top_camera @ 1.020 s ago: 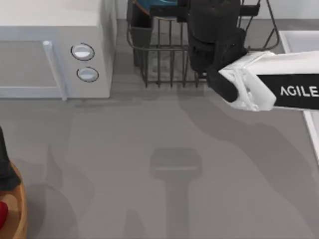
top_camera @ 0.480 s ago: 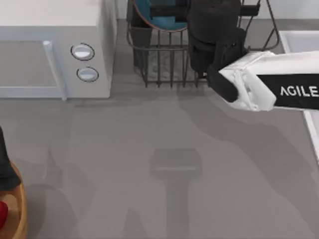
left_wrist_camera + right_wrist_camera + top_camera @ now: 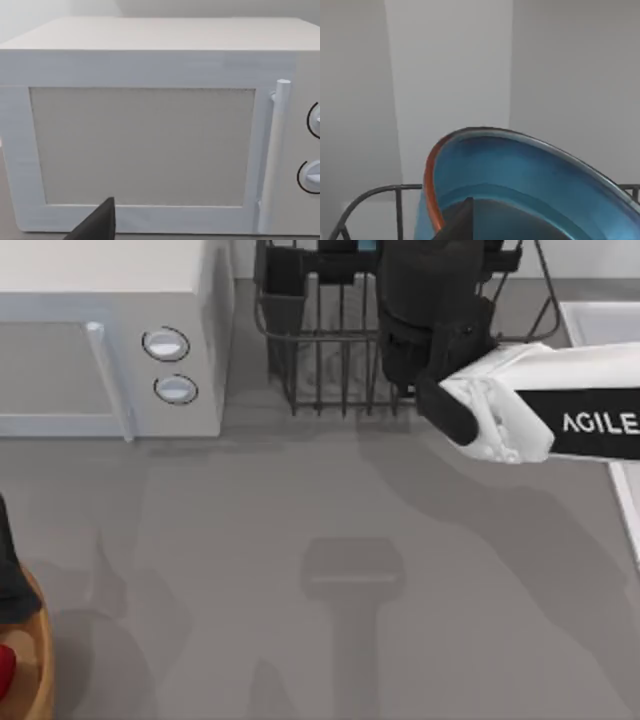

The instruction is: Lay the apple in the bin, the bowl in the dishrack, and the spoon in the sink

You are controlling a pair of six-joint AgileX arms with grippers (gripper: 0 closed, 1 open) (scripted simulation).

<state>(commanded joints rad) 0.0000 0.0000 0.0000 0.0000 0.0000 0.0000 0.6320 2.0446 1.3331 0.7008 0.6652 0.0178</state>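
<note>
Jaws on either arm: I cannot tell from my feeds whether they are spread or closed. On the table, the white microwave (image 3: 100,340) fills the far left, facing the left wrist camera. The dishrack (image 3: 330,370) stands just to its right, long axis running left to right, utensil cup (image 3: 283,300) at its left corner. The sink (image 3: 600,320) sits at the right edge. My right arm (image 3: 560,420) reaches in from the right, with the right gripper (image 3: 430,300) over the rack. The bowl (image 3: 520,170) is tipped on edge above the rack's wire, its blue hollow facing the right wrist camera. The bin (image 3: 35,660) sits front left beside my parked left arm (image 3: 8,570), with the apple (image 3: 5,665) inside.
</note>
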